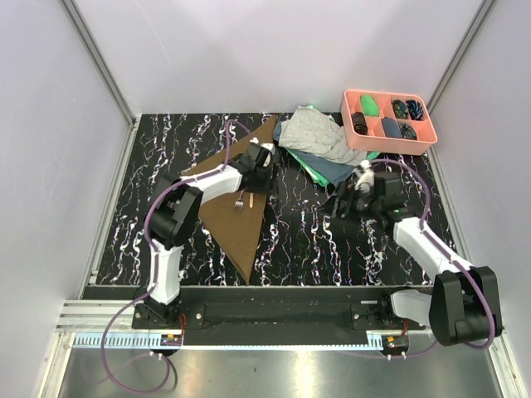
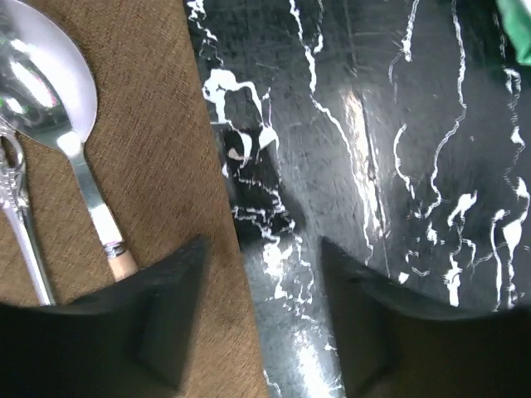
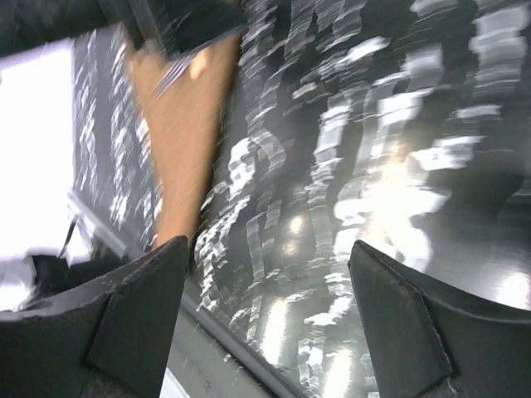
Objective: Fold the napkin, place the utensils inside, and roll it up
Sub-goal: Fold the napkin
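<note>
The brown napkin (image 1: 236,211) lies folded into a triangle on the black marbled table, left of centre. A silver spoon (image 2: 50,83) with an orange handle end and a second silver utensil (image 2: 21,224) lie on the napkin (image 2: 158,149); the fork (image 1: 240,201) shows in the top view. My left gripper (image 1: 264,170) is open and empty, straddling the napkin's right edge, one finger (image 2: 166,315) over the cloth, the other over bare table. My right gripper (image 1: 350,207) is open and empty above bare table to the right; the napkin (image 3: 178,133) shows blurred far left.
A pile of grey, blue and green cloths (image 1: 319,145) lies at the back, right of the napkin. A pink compartment tray (image 1: 388,124) with small dark items stands at the back right. Grey walls enclose the table; a metal rail runs along the near edge.
</note>
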You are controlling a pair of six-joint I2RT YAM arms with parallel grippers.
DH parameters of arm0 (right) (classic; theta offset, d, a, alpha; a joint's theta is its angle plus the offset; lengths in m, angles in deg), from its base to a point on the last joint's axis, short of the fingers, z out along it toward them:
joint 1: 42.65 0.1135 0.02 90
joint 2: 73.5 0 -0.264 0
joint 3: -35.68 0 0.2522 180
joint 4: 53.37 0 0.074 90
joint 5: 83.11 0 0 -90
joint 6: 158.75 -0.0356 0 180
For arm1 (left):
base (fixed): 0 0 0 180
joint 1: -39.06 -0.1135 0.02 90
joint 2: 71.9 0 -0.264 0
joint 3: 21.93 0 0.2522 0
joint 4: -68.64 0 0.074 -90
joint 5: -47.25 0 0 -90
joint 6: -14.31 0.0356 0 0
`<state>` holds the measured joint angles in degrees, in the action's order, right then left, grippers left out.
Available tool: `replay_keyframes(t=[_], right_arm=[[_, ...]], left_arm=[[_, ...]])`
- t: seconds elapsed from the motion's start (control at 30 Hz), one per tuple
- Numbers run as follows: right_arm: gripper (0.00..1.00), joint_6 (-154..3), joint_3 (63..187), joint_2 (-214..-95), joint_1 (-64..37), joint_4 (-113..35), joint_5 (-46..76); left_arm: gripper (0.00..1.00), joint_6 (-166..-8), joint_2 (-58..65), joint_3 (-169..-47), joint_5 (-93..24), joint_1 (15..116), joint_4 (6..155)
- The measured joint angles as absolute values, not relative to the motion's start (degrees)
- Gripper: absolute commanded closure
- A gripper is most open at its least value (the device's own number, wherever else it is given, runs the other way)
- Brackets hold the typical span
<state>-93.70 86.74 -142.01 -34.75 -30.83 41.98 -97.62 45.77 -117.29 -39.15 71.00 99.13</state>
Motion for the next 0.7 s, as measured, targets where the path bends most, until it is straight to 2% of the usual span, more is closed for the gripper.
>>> replay_keyframes(t=[0.1, 0.3, 0.43, 0.7], right_arm=[[0.19, -97.02, 85.56, -142.21, -26.58, -34.37, 41.39], [0.24, -105.59, 83.7, -150.56, -9.55, -43.48, 38.42], [0.27, -110.36, 83.7, -157.97, -3.56, -49.47, 37.7], [0.34, -116.19, 89.12, -171.17, 6.23, -56.25, 36.95]], left_arm=[[0.2, -97.9, 41.13, -112.7, -39.37, 70.59, 98.39], [0.19, -98.76, 22.12, -97.51, -39.48, 66.61, 94.0], [0.17, -100.53, 11.14, -87.72, -39.94, 62.17, 90.89], [0.14, -103.5, -2.1, -73.68, -40.7, 59.09, 88.58]])
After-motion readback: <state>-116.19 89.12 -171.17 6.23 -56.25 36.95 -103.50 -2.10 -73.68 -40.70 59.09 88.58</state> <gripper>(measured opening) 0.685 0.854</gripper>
